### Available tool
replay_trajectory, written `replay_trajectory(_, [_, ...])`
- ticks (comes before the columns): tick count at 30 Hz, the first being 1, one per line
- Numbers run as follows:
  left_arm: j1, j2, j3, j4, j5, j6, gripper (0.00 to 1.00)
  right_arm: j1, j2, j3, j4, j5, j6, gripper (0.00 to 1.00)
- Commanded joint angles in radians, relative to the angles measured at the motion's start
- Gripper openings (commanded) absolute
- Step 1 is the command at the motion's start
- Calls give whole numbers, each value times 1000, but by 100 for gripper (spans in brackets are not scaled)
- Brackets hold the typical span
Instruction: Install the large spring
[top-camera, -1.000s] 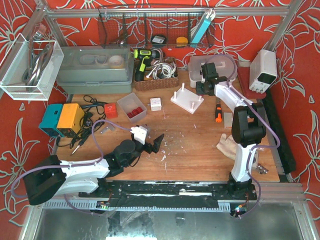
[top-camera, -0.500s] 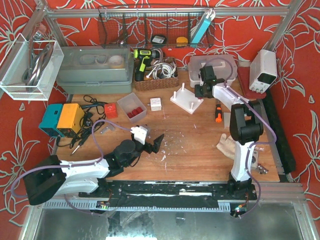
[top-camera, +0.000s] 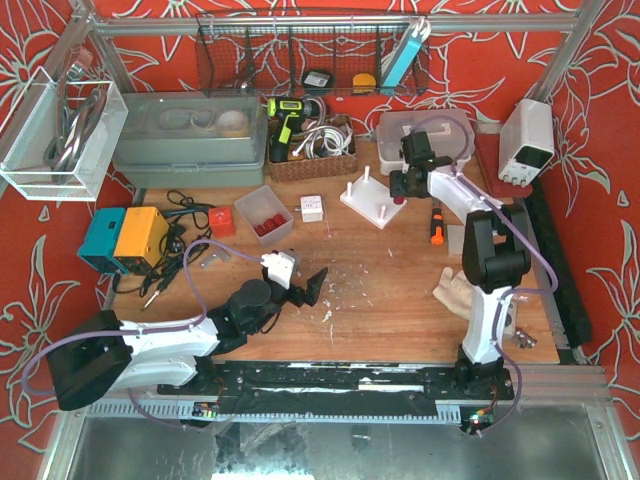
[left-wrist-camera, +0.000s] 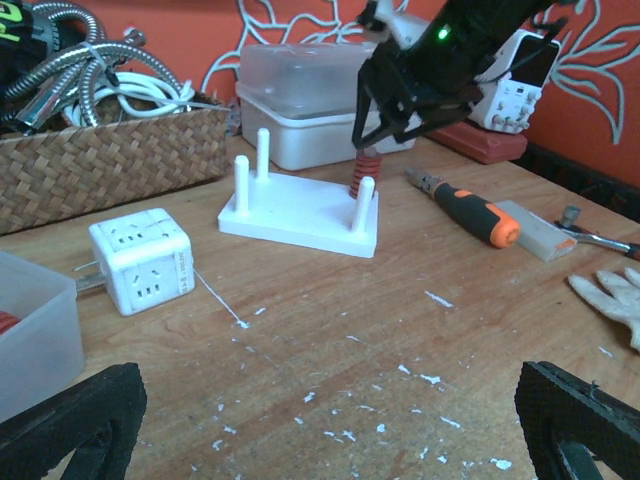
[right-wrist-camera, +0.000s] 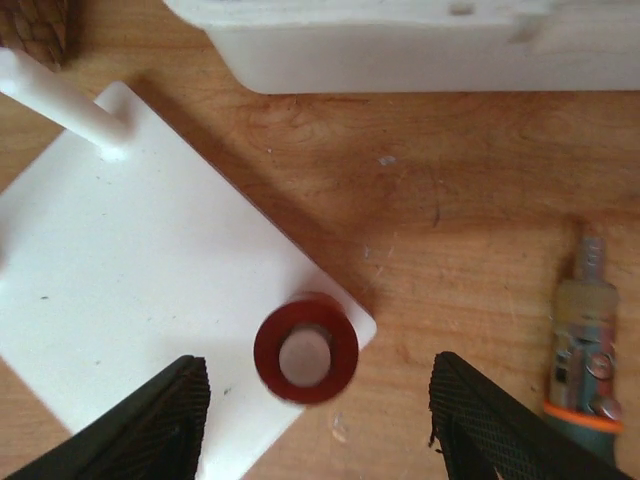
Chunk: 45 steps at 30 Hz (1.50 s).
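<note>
The large spring (right-wrist-camera: 305, 347) is a red coil sitting over a white peg at the corner of the white peg plate (right-wrist-camera: 130, 280). My right gripper (right-wrist-camera: 320, 368) hangs straight above it, open, one finger on each side and neither touching the coil. Seen from the left wrist, the spring (left-wrist-camera: 367, 165) stands on the plate's far right peg (left-wrist-camera: 300, 215), under the right gripper (left-wrist-camera: 386, 140). From above, the spring (top-camera: 400, 197) shows at the plate's (top-camera: 372, 205) right edge. My left gripper (top-camera: 305, 290) rests open over bare wood, holding nothing.
An orange-handled screwdriver (top-camera: 436, 225) lies right of the plate, with a white tub (top-camera: 430, 132) behind it. A white socket cube (left-wrist-camera: 140, 260) sits left of the plate, near a clear box (top-camera: 265, 215) of red parts. A glove (top-camera: 455, 290) lies by the right arm.
The right gripper's fingers have spread apart and let go of the spring, which now sits on the peg. The left arm has stayed still.
</note>
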<state>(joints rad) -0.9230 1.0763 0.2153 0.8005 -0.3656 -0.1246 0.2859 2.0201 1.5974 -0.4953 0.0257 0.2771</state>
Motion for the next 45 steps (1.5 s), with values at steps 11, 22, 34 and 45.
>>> replay_trajectory(11, [40, -24, 171, -272, -215, -30, 100, 110, -582, -427, 16, -67, 70, 98])
replay_trajectory(22, [462, 108, 455, -672, 96, -289, 52, 335, -877, -795, 248, 20, 56, 99])
replay_trajectory(34, [625, 453, 803, -1060, 271, -413, 32, 342, -1001, -885, 310, 82, 68, 98])
replay_trajectory(45, [625, 628, 1025, -1340, 185, -671, 31, 352, -991, -873, 295, 86, 61, 98])
